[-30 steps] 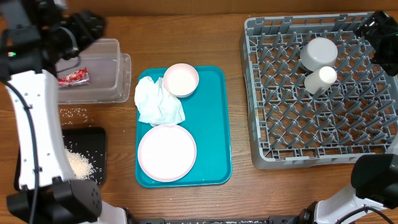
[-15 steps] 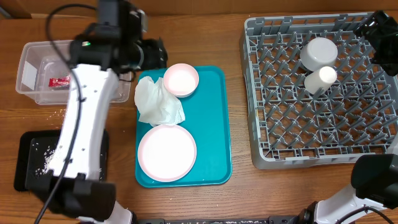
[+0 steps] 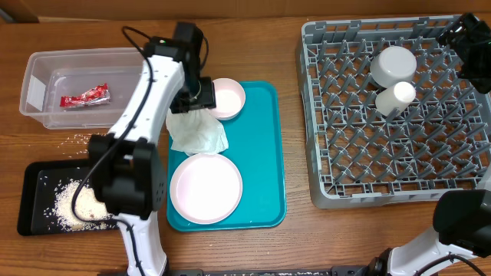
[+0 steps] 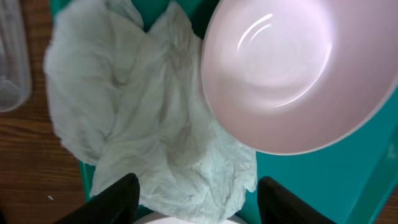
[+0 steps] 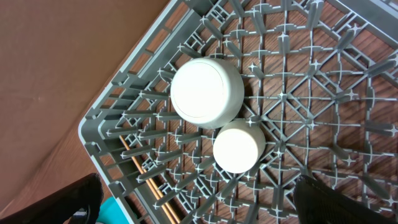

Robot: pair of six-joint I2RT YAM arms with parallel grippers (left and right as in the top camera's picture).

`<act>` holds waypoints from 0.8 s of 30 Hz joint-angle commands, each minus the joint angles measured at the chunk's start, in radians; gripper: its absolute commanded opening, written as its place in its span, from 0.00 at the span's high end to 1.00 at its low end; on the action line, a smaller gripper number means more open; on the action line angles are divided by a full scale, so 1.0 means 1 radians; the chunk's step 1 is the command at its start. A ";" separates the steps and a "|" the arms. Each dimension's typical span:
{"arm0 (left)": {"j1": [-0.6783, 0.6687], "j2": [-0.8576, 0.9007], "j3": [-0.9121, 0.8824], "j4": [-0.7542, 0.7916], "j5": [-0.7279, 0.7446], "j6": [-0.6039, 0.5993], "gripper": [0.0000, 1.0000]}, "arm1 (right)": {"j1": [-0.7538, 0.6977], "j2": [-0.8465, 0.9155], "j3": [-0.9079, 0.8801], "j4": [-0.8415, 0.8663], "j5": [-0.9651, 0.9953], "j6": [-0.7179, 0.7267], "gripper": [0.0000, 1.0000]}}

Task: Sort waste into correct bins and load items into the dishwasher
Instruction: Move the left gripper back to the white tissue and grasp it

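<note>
The crumpled white napkin [image 3: 198,132] [image 4: 155,124] lies on the left of the teal tray [image 3: 265,153], touching the small pink bowl [image 3: 228,98] [image 4: 292,68]. My left gripper [image 3: 198,100] [image 4: 199,208] hangs just above the napkin, open, with its fingers [image 4: 115,199] either side of the napkin's edge. The large pink plate [image 3: 205,188] sits nearer on the tray. The red wrapper [image 3: 84,96] lies in the clear tub [image 3: 46,65]. In the dishwasher rack [image 3: 330,153] [image 5: 112,118], the bowl [image 3: 393,65] [image 5: 207,92] and cup [image 3: 395,97] [image 5: 239,146] stand upside down, with chopsticks [image 5: 146,180] nearby. My right gripper [image 3: 468,38] [image 5: 202,205] is open above them.
A black tray [image 3: 34,215] holding white rice sits at the front left, and loose grains [image 3: 80,139] lie on the wood between it and the clear tub. My left arm's white links [image 3: 138,115] stretch from the front left up over the tray's left edge.
My left arm has swung right from over the clear tub to above the napkin, its jaws narrowing a little. The right arm has not moved.
</note>
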 commanded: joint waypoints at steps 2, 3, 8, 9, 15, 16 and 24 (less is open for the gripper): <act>-0.026 0.100 0.013 -0.014 0.005 0.022 0.37 | 0.005 -0.003 0.007 0.005 -0.005 0.002 0.00; -0.029 0.116 0.013 -0.015 0.005 0.023 0.38 | 0.005 -0.003 0.007 0.005 -0.005 0.002 0.00; -0.045 0.171 0.013 -0.030 0.005 0.030 0.38 | 0.005 -0.003 0.007 0.005 -0.005 0.002 0.00; -0.048 0.174 0.012 -0.034 0.005 0.042 0.39 | 0.005 -0.003 0.007 0.005 -0.005 0.002 0.00; -0.062 0.177 0.008 -0.035 -0.019 0.067 0.40 | 0.005 -0.003 0.007 0.005 -0.005 0.002 0.00; -0.062 0.177 0.008 -0.032 -0.024 0.067 0.44 | 0.005 -0.002 0.007 0.005 -0.005 0.002 0.00; -0.062 0.177 0.008 -0.047 -0.030 0.067 0.67 | 0.005 -0.003 0.007 0.005 -0.005 0.002 0.00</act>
